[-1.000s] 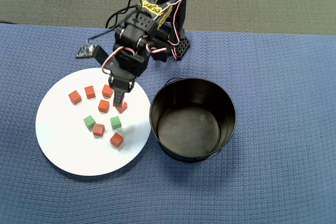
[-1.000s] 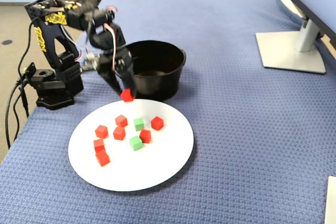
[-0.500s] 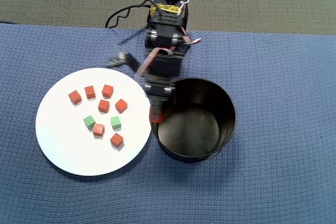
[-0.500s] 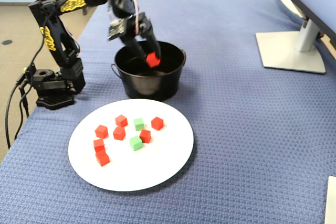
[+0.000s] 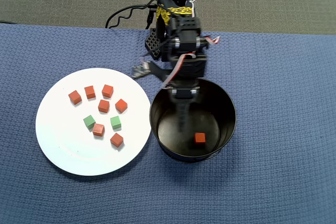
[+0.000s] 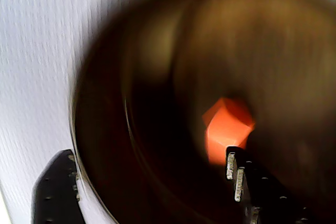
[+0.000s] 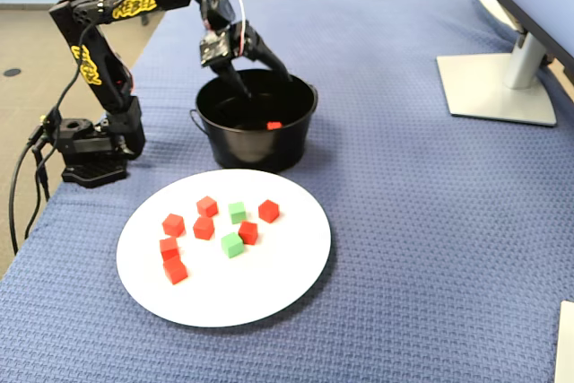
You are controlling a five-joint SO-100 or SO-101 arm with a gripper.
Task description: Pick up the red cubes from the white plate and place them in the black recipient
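One red cube (image 5: 199,138) lies loose on the floor of the black recipient (image 5: 227,109), just below and beside the pincer (image 5: 184,124), whose jaws stand apart, released, empty. Seven red cubes (image 5: 104,105) sit on the white plate (image 5: 58,145), well off to the pincer's side in the overhead view, mixed with two green cubes (image 5: 89,121). Risk: pincer hangs inside the pot, so a sideways swing toward the plate could catch the wall and shove it across the blue worktop (image 5: 283,77); reds touching greens may get grabbed together
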